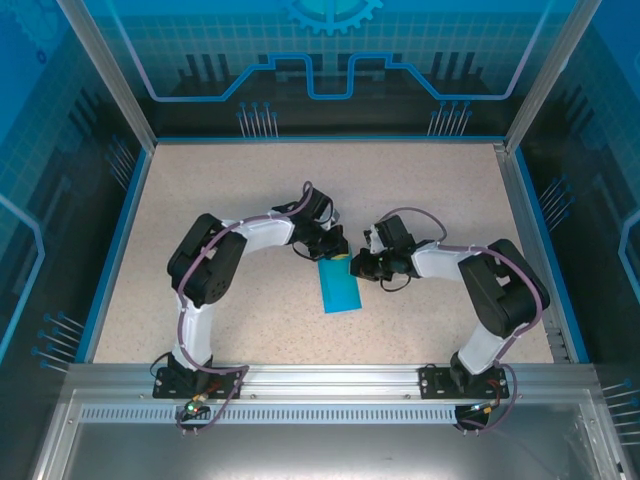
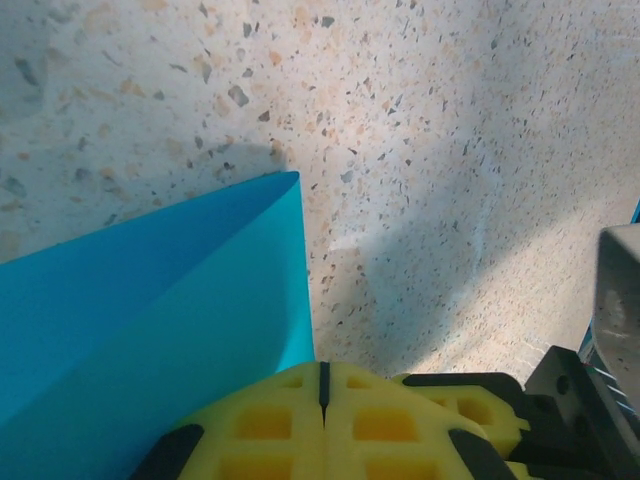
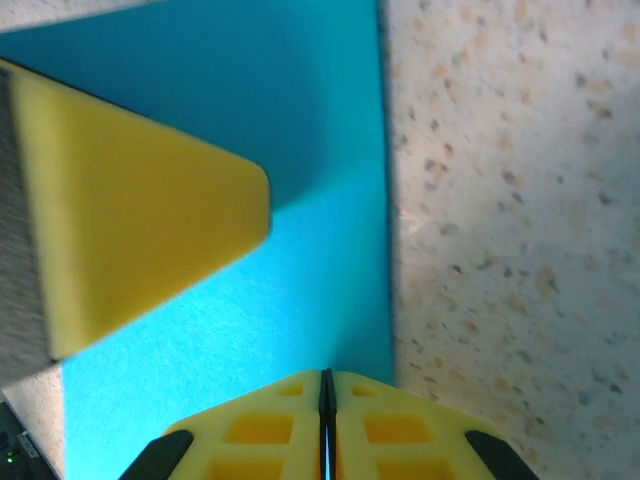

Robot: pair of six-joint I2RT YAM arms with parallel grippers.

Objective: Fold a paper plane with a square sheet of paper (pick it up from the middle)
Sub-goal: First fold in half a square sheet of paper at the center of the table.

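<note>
Looks like I'm creasing an early fold: paper is lying doubled mid desk, with left claw closed tight and right claw slightly open, tips at its far end. Next I'm probably sliding along the crease.

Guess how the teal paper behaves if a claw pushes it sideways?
Probably floppy: the paper is thin, and its folded flap casts a shadow, seemingly lifted. Likely light, so it may skid across the smooth table or buckle rather than move cleanly.
</note>
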